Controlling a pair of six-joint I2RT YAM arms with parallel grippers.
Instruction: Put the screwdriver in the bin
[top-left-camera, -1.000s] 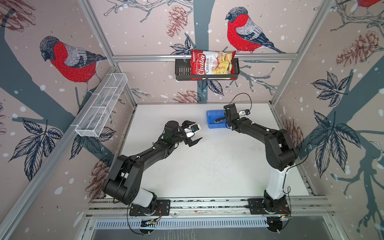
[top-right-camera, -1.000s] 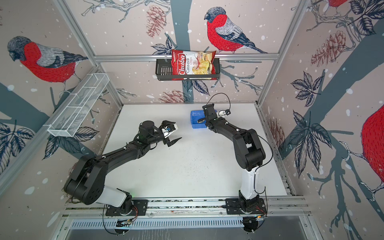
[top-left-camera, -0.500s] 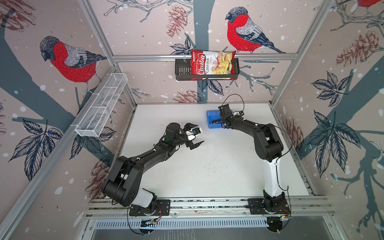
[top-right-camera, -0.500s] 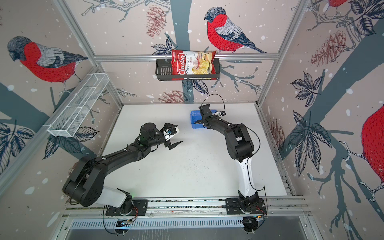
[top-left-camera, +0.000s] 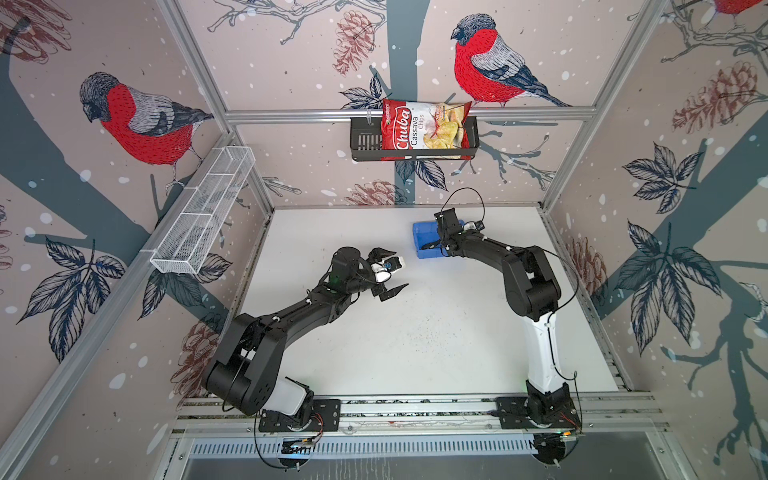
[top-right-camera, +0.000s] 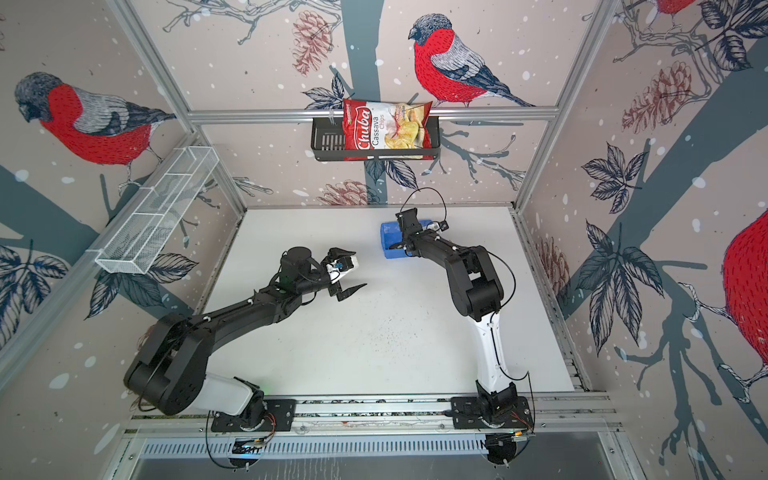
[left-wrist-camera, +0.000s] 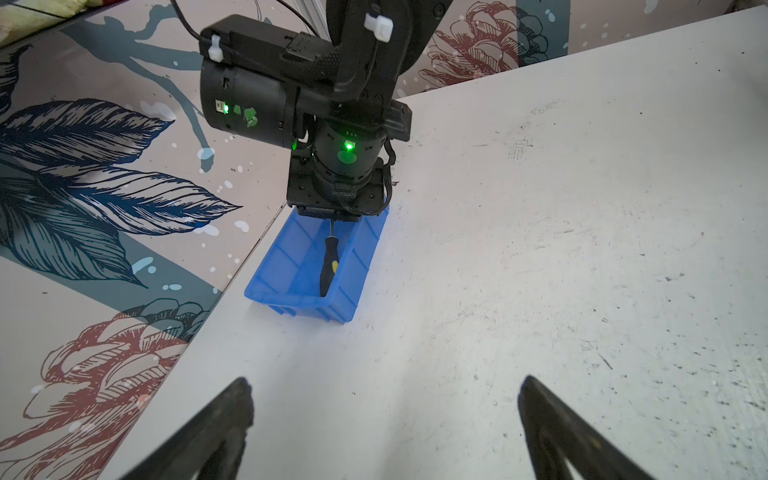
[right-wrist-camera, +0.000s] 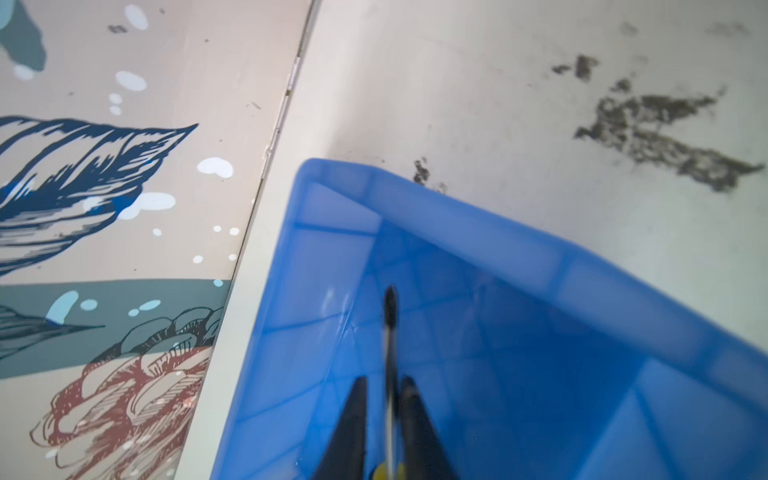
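The screwdriver (left-wrist-camera: 328, 266) is inside the bin (left-wrist-camera: 291, 297) and tilted. Its black-and-yellow handle points down toward the floor of the bin near one short wall. Its shaft rises to the right gripper (left-wrist-camera: 332, 218) directly above.

Only the left wrist view shows this full length. The right wrist view shows the shaft and a bit of the yellow on the handle, running between the right gripper's fingers (right-wrist-camera: 353, 415). The fingers flank it closely, with a thin strip of blue beside one of them. That view is blurred, so whether they clamp the shaft cannot be told.

In both top views the right arm's wrist covers all of the screwdriver but its dark handle, and only part of the bin shows (top-left-camera: 419, 232) (top-right-camera: 388, 232), near the back edge of the desk (top-left-camera: 415, 332).

The left gripper (top-left-camera: 399, 269) hangs above the desk, well apart from the bin, with its jaws spread wide and nothing between them.

The desk is white and scuffed with dark specks. The right wrist view shows a dark scrape mark (right-wrist-camera: 656, 129) near the bin.

The walls carry bullfinch and pinecone wallpaper in an aluminium frame. A black slotted basket (top-left-camera: 365, 143) on the back wall holds a red chips bag (top-left-camera: 424, 129). A long white wire basket (top-left-camera: 203, 212) hangs on the left wall.
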